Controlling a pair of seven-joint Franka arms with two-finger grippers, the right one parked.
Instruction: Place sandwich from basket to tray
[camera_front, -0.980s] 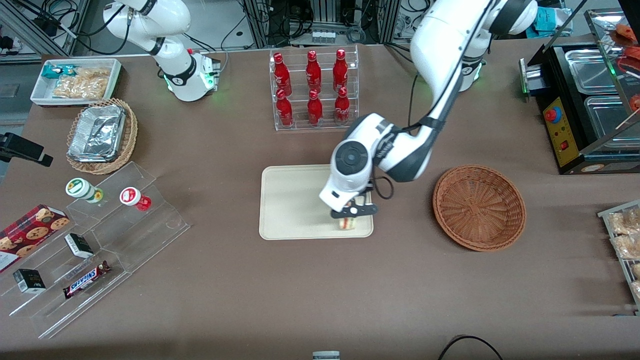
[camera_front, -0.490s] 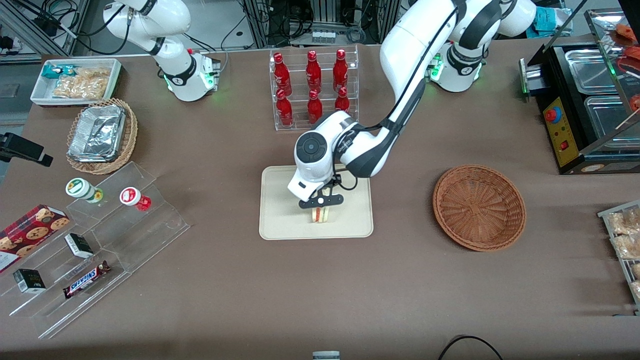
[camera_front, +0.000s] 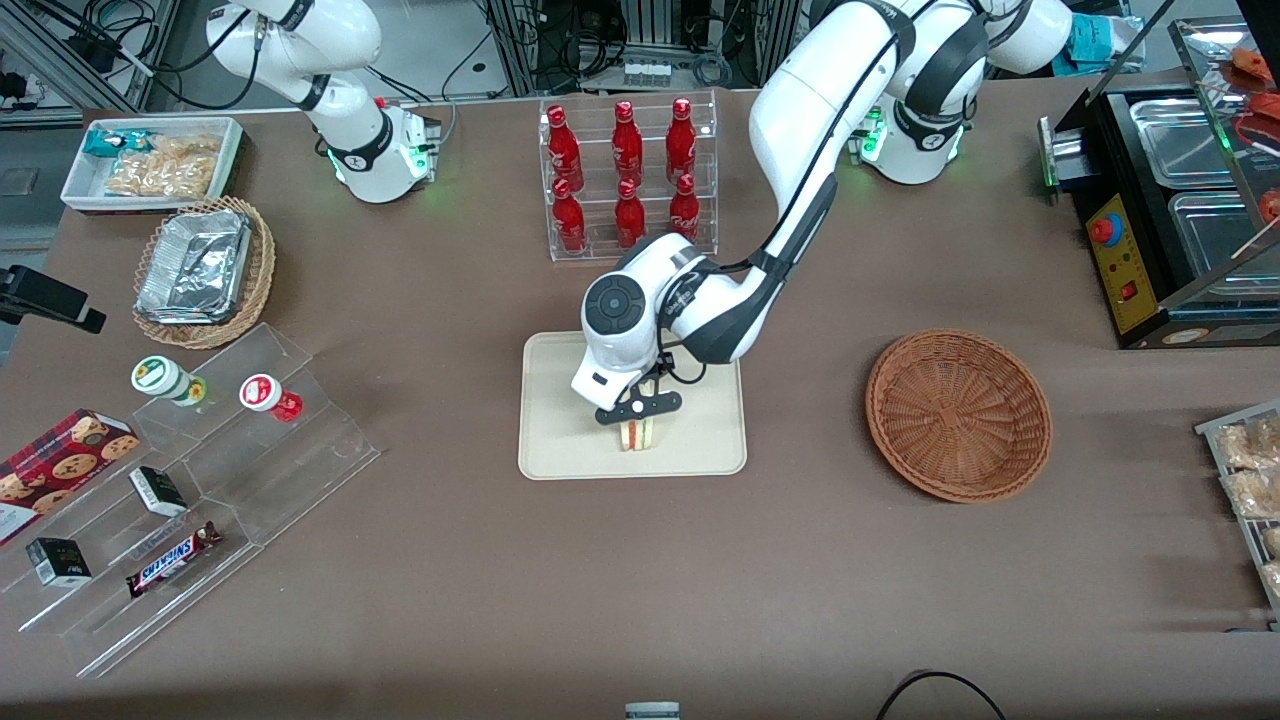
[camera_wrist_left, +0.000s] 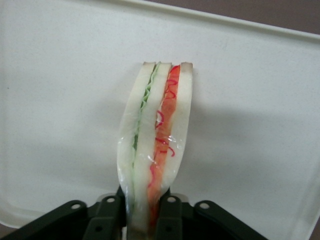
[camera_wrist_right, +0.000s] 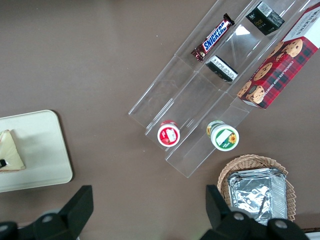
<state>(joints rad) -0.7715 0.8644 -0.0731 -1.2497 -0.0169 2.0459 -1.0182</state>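
The small triangular wedge sandwich of pale bread with red and green filling, wrapped in clear film (camera_wrist_left: 155, 145), is hanging over the flat cream rectangular plastic tray with a low rim (camera_front: 560, 440); in the front view the sandwich (camera_front: 637, 433) is showing just under the black two-finger end effector (camera_front: 640, 408), over the part of the tray nearer the front camera; whether it is already touching the tray I cannot tell.

The end effector (camera_wrist_left: 145, 212) is pinching the wedge across its flat faces at one end, its fingers (camera_wrist_left: 170, 210) pressing on the bread from both sides; the cut edge with the filling stripes is facing the wrist camera.

Judging by its look, the sandwich is handling as a light, soft thing; the bread is bowing slightly along its length, so it is likely giving under pressure and could crush; the film looks smooth and may be slippery. Gripping across the broad faces, as here, seems the sound place, with gentle force.

Beside the tray, toward the working arm's end of the worktop (camera_front: 640, 580), the round reddish-brown woven wicker basket (camera_front: 958, 415) is sitting with nothing showing inside it; farther from the front camera than the tray, a clear rack of red bottles (camera_front: 628, 175) is standing.
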